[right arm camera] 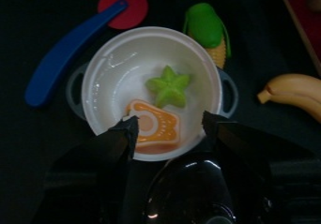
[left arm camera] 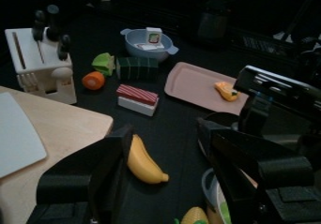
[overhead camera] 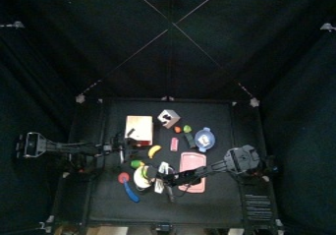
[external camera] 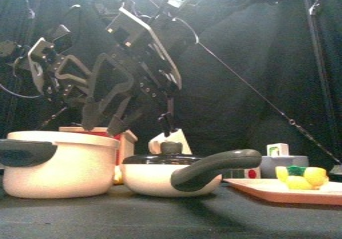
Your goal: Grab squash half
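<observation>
The squash half is an orange piece with a hollow. It lies in a white bowl beside a green star-shaped piece. My right gripper is open right above the bowl, with one jaw on each side of the squash half, not closed on it. In the top view this gripper is at the table's front middle. My left gripper is open and empty above a banana. In the top view it is left of centre.
A pink tray holds a small orange piece. A knife block, a blue bowl and a wooden board stand further back. Corn and a pizza cutter with a blue handle and a red wheel lie around the white bowl.
</observation>
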